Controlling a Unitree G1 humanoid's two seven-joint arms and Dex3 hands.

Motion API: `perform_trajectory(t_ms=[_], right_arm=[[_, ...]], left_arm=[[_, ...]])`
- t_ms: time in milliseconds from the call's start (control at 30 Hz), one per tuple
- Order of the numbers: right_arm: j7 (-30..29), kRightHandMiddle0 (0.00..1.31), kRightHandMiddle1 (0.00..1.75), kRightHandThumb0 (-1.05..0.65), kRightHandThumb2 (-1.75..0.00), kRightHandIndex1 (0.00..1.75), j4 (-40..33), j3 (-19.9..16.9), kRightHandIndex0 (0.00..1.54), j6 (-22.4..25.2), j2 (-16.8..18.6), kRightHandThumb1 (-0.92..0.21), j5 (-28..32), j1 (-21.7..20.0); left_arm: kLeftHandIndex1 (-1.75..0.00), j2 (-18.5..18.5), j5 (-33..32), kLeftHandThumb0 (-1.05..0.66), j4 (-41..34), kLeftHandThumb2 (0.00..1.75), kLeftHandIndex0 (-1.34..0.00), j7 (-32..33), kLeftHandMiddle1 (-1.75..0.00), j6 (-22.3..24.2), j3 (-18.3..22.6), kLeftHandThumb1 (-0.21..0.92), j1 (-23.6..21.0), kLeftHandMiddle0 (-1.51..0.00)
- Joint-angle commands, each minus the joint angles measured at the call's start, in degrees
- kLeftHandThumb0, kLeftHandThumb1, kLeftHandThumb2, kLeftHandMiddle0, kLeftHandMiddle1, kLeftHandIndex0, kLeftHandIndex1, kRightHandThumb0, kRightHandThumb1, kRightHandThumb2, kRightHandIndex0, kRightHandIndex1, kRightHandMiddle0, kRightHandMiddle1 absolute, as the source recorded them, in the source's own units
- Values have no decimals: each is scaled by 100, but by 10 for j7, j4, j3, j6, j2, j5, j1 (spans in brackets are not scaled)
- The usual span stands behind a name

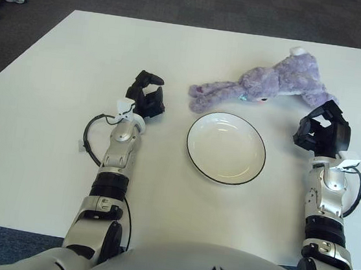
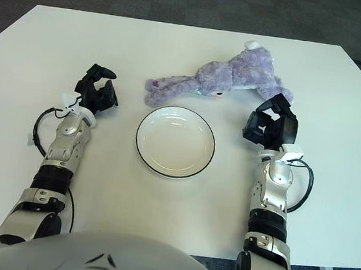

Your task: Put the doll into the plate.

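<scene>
Two robot hands in view, neither in contact with the target. Fluffy lilac plush doll lies on its side on the white desk, just beyond the round white plate with a thin black rim; its long limbs trail toward the robot's left, ending just past the plate's far-left edge. Doll and plate sit close together, apparently not touching. Plate holds nothing.

Right robot hand: near the doll's bulky end, just short of it, fingers loosely curled around nothing; no grasp. Left robot hand: shows left of the plate, fingers curled in on themselves, nothing held, idle.

Handling estimate: doll should be light, soft and compressible, not fragile. Pile fabric should give good friction, so slip risk is low. Limp limbs will likely dangle and could drag over the rim or hang outside it. Best hold, in my judgement: pinch across the thick torso, not a limb, so the mass hangs centred. Right robot hand is the better placed. Task not yet started.
</scene>
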Motion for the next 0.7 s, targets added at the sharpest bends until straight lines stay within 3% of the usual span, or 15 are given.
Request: perform_trajectory(t_ms=[0,667], right_arm=[[-1,62,175,-49,-133,175,16,2,128,7,20,-31,7,23],[3,61,175,-48,-131,175,21,0,129,8,20,-32,12,20]], left_arm=[[-175,1,-1,-41,9,103,-43,-3,-175,2,1,55,12,-107],[-175,1,-1,-42,18,105,-45,-6,-175,-6,2,53,7,-107]])
